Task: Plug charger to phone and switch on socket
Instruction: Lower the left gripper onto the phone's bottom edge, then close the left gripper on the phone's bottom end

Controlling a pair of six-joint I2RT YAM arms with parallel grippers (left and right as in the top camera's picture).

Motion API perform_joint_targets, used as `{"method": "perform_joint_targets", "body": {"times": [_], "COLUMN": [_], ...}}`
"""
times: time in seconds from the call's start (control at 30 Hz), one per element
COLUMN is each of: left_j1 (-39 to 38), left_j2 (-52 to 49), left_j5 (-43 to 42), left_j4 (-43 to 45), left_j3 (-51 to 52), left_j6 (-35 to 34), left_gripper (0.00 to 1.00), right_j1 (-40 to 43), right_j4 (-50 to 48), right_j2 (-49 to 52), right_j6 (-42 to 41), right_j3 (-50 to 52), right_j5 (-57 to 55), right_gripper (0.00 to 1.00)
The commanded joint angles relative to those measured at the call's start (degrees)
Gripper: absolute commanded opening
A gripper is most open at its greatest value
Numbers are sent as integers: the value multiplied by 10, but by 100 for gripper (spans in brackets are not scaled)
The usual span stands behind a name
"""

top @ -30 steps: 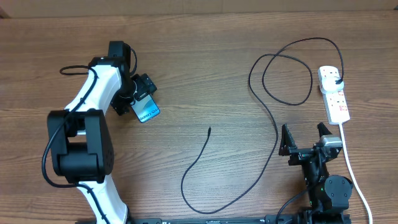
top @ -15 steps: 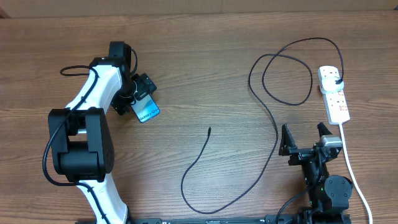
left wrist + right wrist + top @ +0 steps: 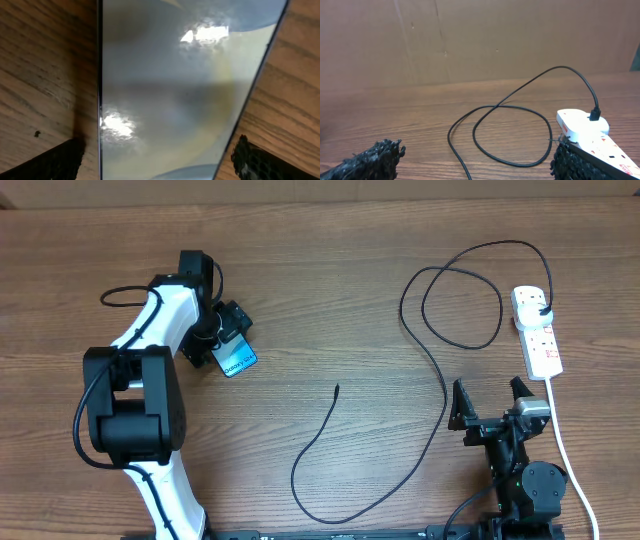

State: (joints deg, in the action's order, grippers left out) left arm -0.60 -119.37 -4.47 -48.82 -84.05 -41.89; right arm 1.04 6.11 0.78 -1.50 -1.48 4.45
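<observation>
From above, the counter (image 3: 320, 290) is evenly and brightly lit and sharp from corner to corner, with only faint, soft shadows. My left wrist view is the poor one. The phone (image 3: 175, 95) sits so close that it looks hazy, with two white glare patches on its screen (one upper centre, one at mid-left). My left fingertips (image 3: 50, 162) are dark blurs in the lower corners. The right wrist view is dimmer. There the charger (image 3: 561, 67) is crisp and my right fingertips (image 3: 372, 160) are sharp too.
</observation>
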Motion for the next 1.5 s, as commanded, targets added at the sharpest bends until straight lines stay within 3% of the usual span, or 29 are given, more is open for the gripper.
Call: {"method": "perform_joint_targets", "body": {"times": [0.0,0.83,1.03,1.23,1.47], "left_j1": [11,13,12,3,-1], "left_j2": [-12,-13,-13,-13,-13], "left_j5": [-4,-27,-20,35,42], "left_j4": [3,3,-30,-110,-124], "left_j3": [-12,-13,-26,-103,-121], "left_j6": [-17,-12,-7,-5,-19], "left_gripper": [100,100,100,100,100], "right_j1": [0,0,0,0,0], "right_j4": [-2,-2,-2,-2,-2], "right_j2": [-6,-6,-6,-6,-6], "right_j6": [-1,-1,-1,-1,-1], "right_j3": [3,3,3,3,3], "right_j5": [-3,-3,-3,-3,-3], "right_gripper": [100,100,100,100,100]}}
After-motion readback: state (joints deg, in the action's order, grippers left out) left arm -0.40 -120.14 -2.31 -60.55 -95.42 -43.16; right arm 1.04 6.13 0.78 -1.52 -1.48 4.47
